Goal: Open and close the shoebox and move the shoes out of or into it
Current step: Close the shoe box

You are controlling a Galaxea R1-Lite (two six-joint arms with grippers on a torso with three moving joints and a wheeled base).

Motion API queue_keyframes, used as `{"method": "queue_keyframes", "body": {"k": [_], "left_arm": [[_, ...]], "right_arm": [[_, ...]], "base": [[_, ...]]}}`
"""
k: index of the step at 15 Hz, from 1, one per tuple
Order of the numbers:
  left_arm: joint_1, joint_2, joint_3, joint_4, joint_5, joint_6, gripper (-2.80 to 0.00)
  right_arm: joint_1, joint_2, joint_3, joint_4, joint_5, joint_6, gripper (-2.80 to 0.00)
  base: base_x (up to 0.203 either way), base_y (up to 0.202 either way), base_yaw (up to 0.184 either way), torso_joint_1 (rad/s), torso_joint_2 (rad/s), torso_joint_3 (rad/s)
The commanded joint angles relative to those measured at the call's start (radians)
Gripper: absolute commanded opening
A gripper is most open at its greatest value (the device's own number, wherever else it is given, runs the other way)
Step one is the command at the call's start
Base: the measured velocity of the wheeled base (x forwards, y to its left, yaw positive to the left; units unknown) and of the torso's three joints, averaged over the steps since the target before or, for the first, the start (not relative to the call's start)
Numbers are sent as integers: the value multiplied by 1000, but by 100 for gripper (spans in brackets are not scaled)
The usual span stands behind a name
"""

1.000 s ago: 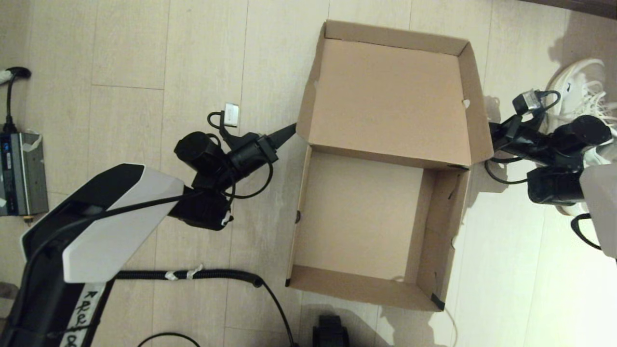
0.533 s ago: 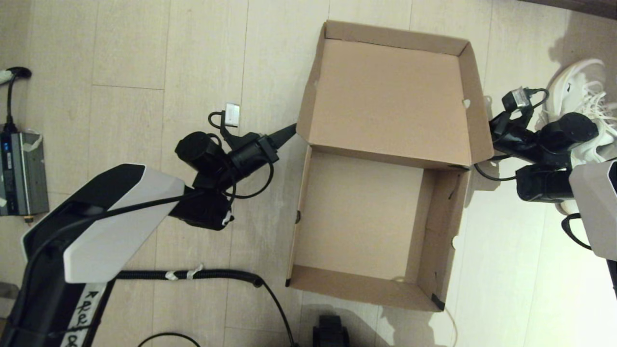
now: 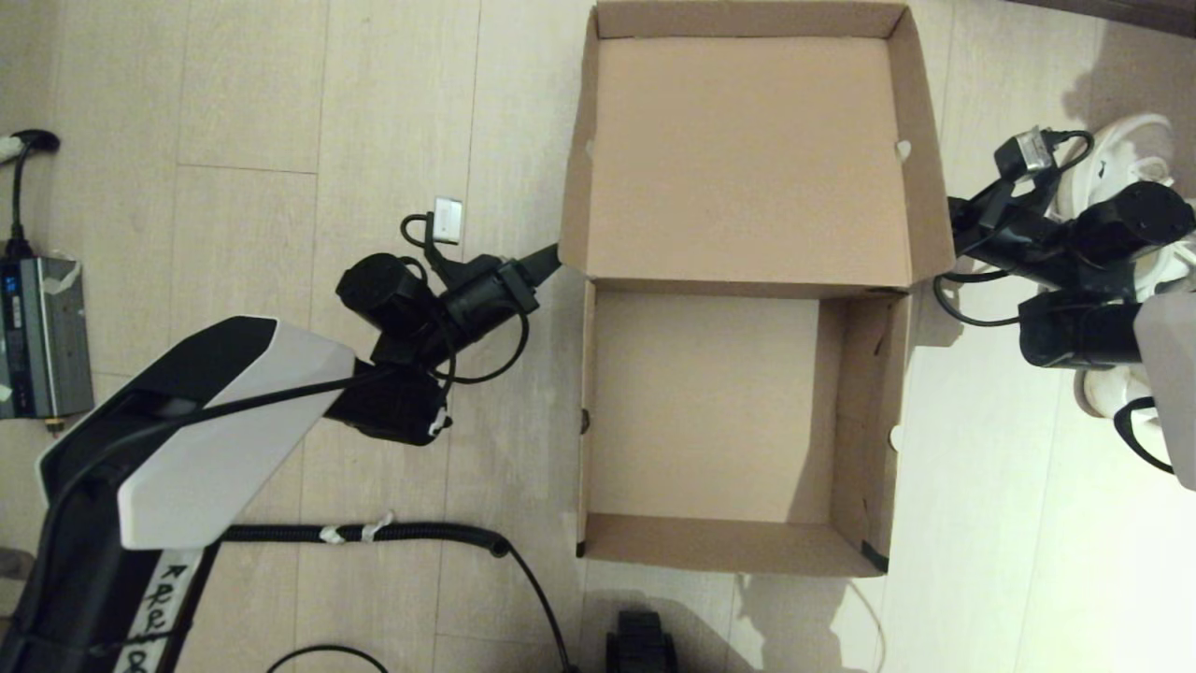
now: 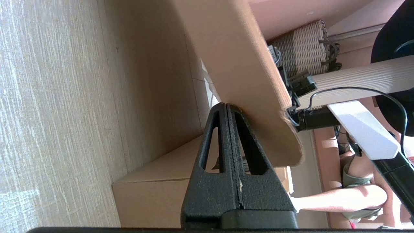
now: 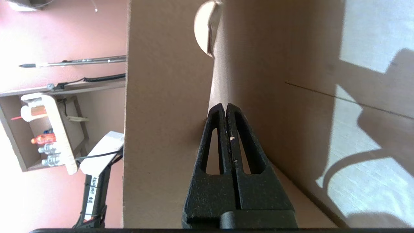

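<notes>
surface: pale plank floor (image 3: 280, 112) | on it: open shoebox (image 3: 719, 542), shoes (image 3: 1135, 154), cables (image 3: 392, 535)

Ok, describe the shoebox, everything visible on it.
The shoebox is plain brown cardboard standing open on the pale wooden floor, with nothing inside. Its hinged lid is swung back on the far side, inner face showing, with shallow folded side flaps. Black tape marks a near corner. The shut left hand meets the lid's left flap at the hinge corner; the shut right hand presses against the right flap. The white shoes lie outside, to its right.
</notes>
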Motion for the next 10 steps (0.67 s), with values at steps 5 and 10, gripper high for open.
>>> {"method": "queue_keyframes", "body": {"k": [5, 10], "left_arm": [[10, -51, 38, -11, 9, -3, -280], [6, -86, 57, -5, 11, 2, -280]], "right_arm": [[-51, -55, 20, -8, 12, 9, -280], [-51, -164, 161, -16, 13, 11, -280]], "base": [[0, 0, 0, 0, 0, 0], [0, 0, 0, 0, 0, 0]]}}
